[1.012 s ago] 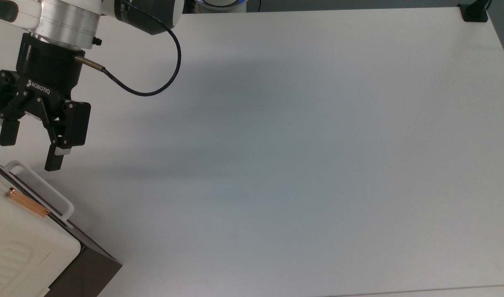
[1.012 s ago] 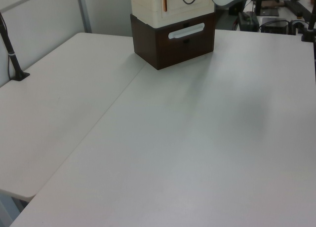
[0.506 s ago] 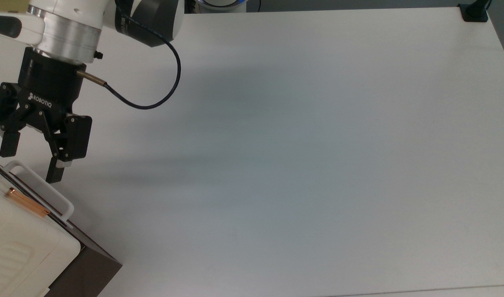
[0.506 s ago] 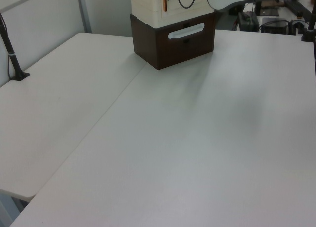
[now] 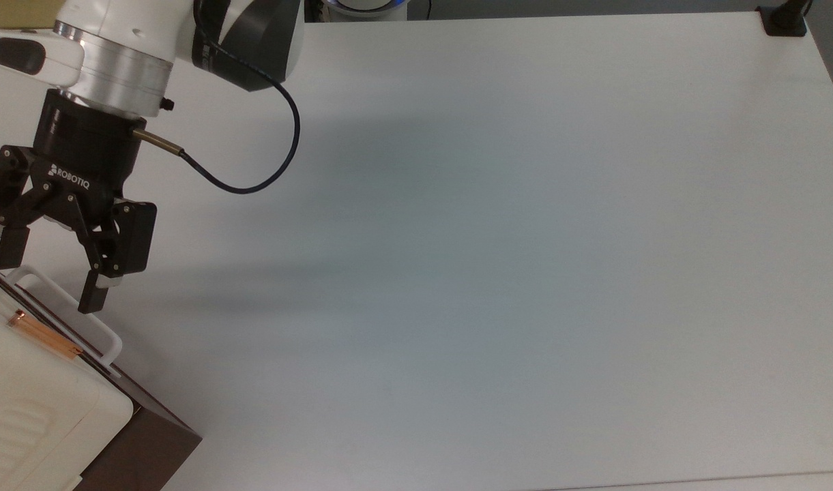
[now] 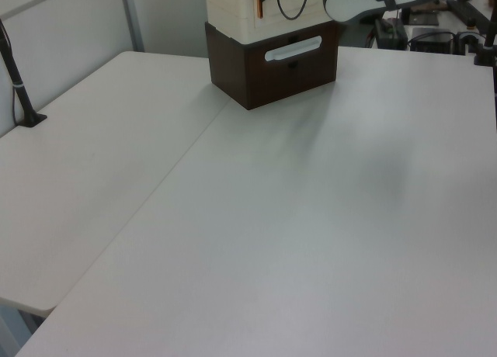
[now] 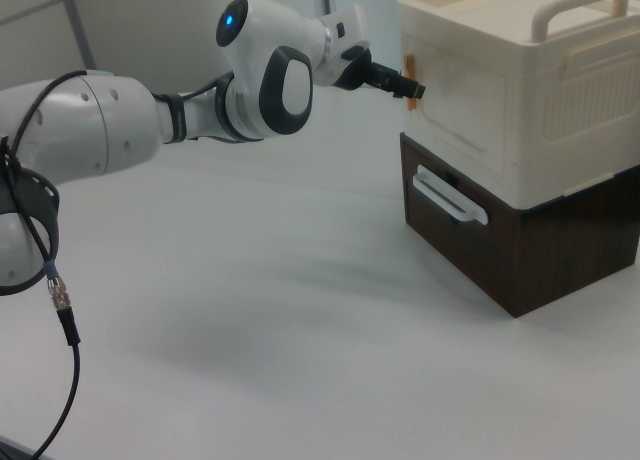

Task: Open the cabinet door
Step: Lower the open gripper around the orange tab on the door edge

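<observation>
The cabinet [image 7: 520, 100] is a cream-white box on a dark brown base with a white bar handle [image 7: 449, 196]. Its door [image 7: 452, 105] is the cream face turned toward the arm, lying flush with the box, with a copper strip [image 7: 408, 75] along its near edge. My gripper [image 7: 404, 84] is level with that strip and very close to it. In the top view the gripper [image 5: 51, 278] is open, its fingertips just short of the cabinet [image 5: 34, 402] and the copper strip [image 5: 44, 335]. In the left view the cabinet [image 6: 272, 39] stands at the far end of the table.
The white table [image 5: 457, 273] stretches bare to the top view's right. A black cable [image 5: 280, 150] loops from the wrist. A black mount [image 5: 784, 19] sits at the far right corner, and a dark pole [image 6: 19, 93] is clamped at the left view's left edge.
The gripper has crept closer to the cabinet, downward in the top view, still open. The cabinet and its door have not moved.
</observation>
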